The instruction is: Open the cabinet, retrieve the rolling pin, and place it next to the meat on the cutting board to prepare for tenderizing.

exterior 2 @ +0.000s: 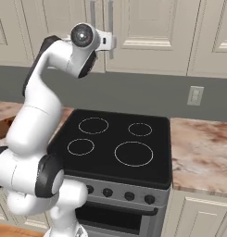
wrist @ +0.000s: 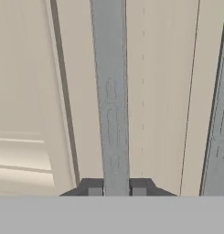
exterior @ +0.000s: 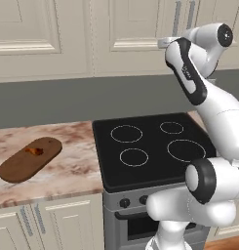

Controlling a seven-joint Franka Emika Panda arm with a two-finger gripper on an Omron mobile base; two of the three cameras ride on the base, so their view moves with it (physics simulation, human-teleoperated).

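My gripper is narrow, fingertips clamped either side of the grey handle on the cabinet door above the stove. Door appears shut. Judgement: pull straight back first, then arc about the hinge, keeping the fingers square to the bar so it cannot slip. Handle's long axis runs vertical. Board lies on the left counter, long axis diagonal, meat on top.

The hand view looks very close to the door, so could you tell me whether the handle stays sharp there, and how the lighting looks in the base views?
Hand view: the handle is soft and blotchy. Base views: even, flat lighting, with no glare on the cooktop.
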